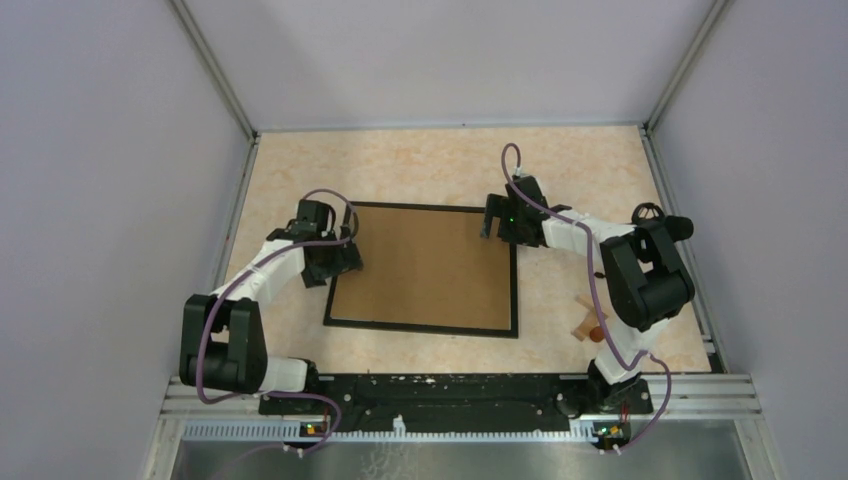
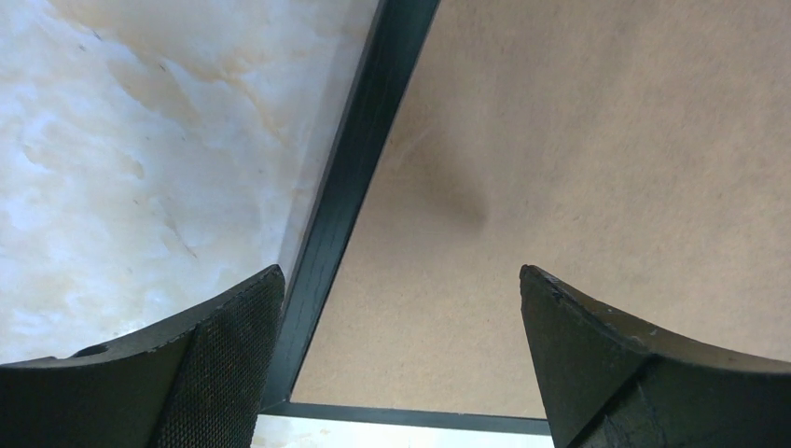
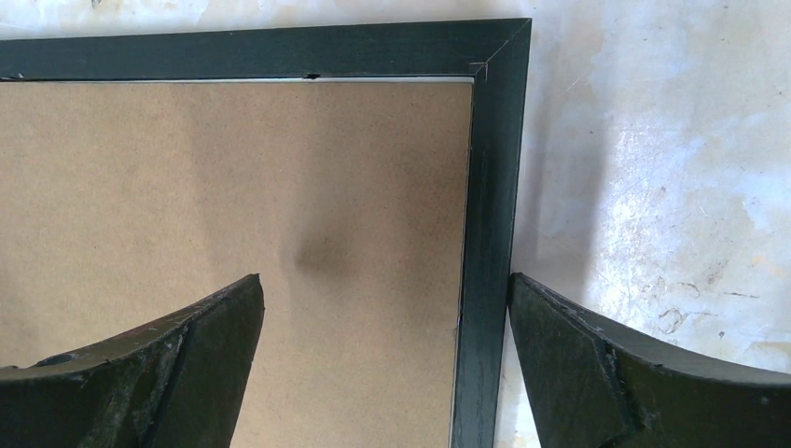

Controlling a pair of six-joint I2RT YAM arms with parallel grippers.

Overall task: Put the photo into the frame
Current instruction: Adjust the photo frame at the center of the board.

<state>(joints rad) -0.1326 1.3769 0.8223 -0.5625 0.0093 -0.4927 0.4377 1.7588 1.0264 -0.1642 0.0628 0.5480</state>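
Note:
The frame (image 1: 420,328), thin and black-bordered, lies flat on the table with a brown backing board (image 1: 425,265) filling it. No photo shows in any view. My left gripper (image 1: 340,262) is open and empty over the frame's left edge. In the left wrist view the gripper (image 2: 401,289) straddles the border (image 2: 350,177) near a corner, with one finger (image 2: 224,355) over the table and the other over the board (image 2: 578,140). My right gripper (image 1: 498,222) is open and empty at the frame's far right corner. In the right wrist view the gripper (image 3: 384,289) straddles the border (image 3: 490,187).
A small wooden piece with an orange ball (image 1: 590,322) lies on the table right of the frame, beside the right arm's base. Grey walls close in the marbled table (image 1: 440,165) on three sides. A black rail (image 1: 450,390) runs along the near edge.

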